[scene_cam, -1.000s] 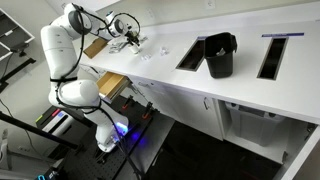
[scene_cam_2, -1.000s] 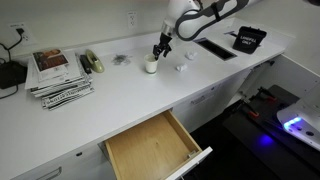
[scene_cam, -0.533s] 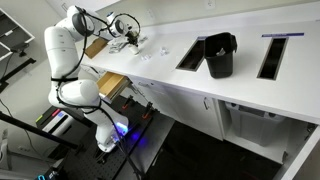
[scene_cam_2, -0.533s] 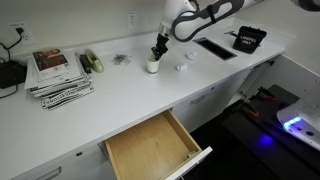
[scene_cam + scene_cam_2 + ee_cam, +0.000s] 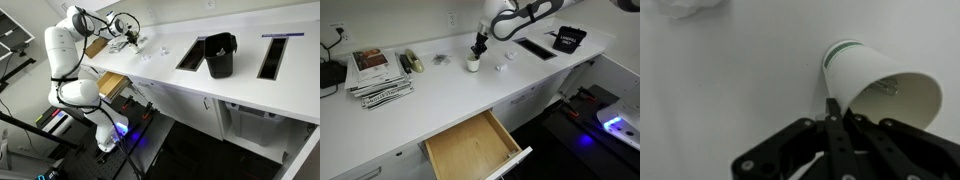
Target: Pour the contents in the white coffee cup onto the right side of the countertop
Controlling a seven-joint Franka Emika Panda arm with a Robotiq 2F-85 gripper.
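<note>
The end effector (image 5: 832,112) is pressed together on the white coffee cup (image 5: 868,72), its two dark fingers pinching the cup's wall at the rim on the side nearest the wrist. In the wrist view the cup's open mouth faces the camera and its base, ringed by a thin green band, points away from the end effector. Inside the mouth a few pale bits, the contents (image 5: 888,88), lie against the inner wall. Whether the cup's base touches the bench (image 5: 730,100) or hangs just clear of it cannot be told.

In an exterior view the end effector (image 5: 477,47) points down, with the cup (image 5: 472,65) directly beneath it and upright over the glossy white bench (image 5: 440,105). Just beside the end effector, on the side where the arm reaches in, sits a small pale object (image 5: 503,67). Farther along that side is a dark slot opening (image 5: 535,48), and beyond it a black bin (image 5: 567,40). On the opposite side of the end effector there is a scatter of small bits (image 5: 440,59), and well apart a stack of magazines (image 5: 378,72). Below the bench edge, an open wooden drawer (image 5: 475,145) juts out.
</note>
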